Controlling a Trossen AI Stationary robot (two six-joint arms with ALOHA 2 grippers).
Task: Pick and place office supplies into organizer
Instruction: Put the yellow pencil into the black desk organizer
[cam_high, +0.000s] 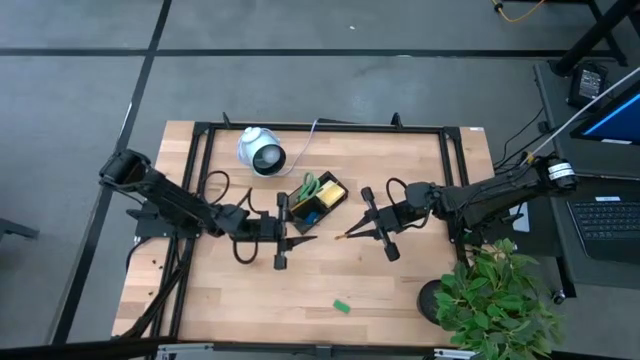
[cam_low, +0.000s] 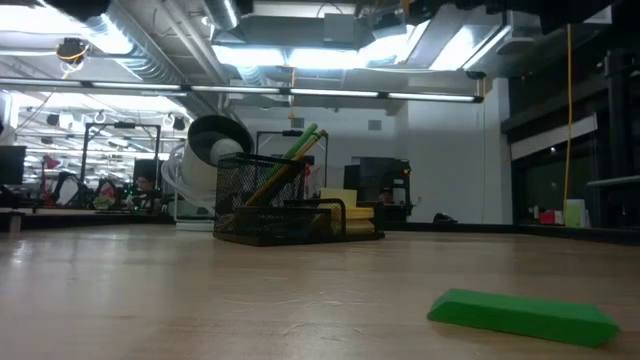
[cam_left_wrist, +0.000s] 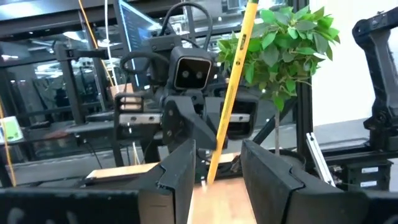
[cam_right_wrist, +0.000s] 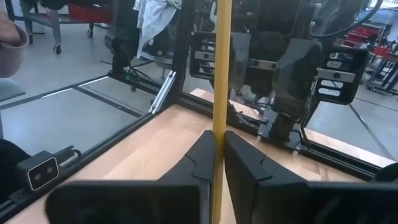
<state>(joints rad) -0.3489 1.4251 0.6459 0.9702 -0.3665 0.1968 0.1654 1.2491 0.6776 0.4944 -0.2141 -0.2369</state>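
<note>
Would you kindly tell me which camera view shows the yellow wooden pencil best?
The right wrist view: the yellow wooden pencil runs full height, clamped in the right pincer. The left wrist view shows it slanting between open fingers; the high view shows a sliver; the low view shows none.

The right gripper (cam_right_wrist: 218, 163) fills the lower middle of the frame, its two dark fingers (cam_right_wrist: 198, 163) pressed against a yellow pencil (cam_right_wrist: 221, 74) that runs straight up the centre of the picture and out past the top edge. Beneath and behind the fingers lies the wooden tabletop (cam_right_wrist: 158, 146), edged by a black metal frame (cam_right_wrist: 127, 134) that slants from lower left towards the centre. In the upper right, the other arm's gripper (cam_right_wrist: 287, 93) faces this way, well above the wood. At the lower left sits a small dark camera block (cam_right_wrist: 43, 171). Grey floor (cam_right_wrist: 62, 115) spreads across the left, and a person's sleeve (cam_right_wrist: 11, 46) shows at the upper left edge.
</note>
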